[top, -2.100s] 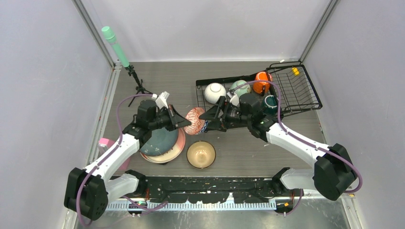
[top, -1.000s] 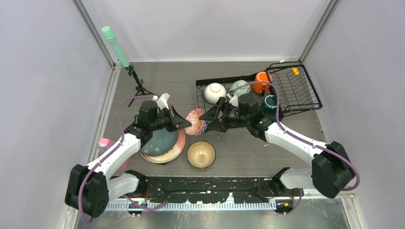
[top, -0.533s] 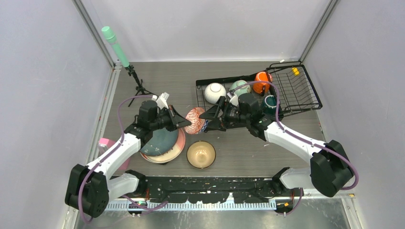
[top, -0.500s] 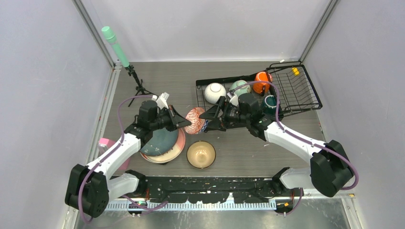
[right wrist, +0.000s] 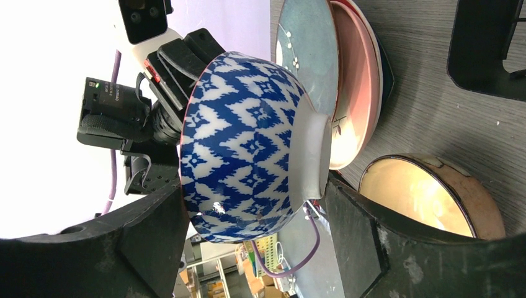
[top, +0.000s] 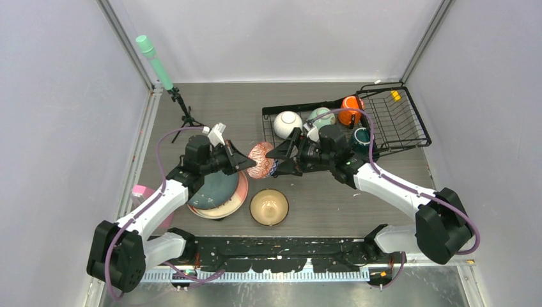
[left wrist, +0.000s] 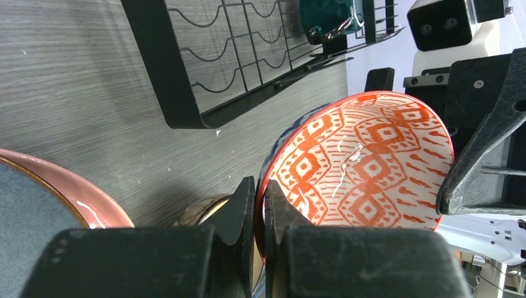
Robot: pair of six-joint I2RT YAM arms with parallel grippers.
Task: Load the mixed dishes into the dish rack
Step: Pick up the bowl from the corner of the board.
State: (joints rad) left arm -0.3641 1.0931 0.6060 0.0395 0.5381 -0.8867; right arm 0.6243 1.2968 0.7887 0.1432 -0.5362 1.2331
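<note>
Overhead view facing down, two close wrist views sharing blue-patterned bowl (left wrist: 366,161)

The blue-patterned bowl (right wrist: 248,149) is glossy glazed ceramic, with bright highlights on its orange-patterned inside and a plain white foot. Near it, the brown bowl (right wrist: 422,198) has a shiny cream glaze inside and a mottled rim. Also near it, the pink plate (right wrist: 353,81) gleams smoothly, while the dark teal speckled plate (right wrist: 307,49) looks duller. Beside the bowl, the dish rack (left wrist: 205,68) is smooth black coated wire on a matt grey wood-grain table (left wrist: 74,93).
</note>
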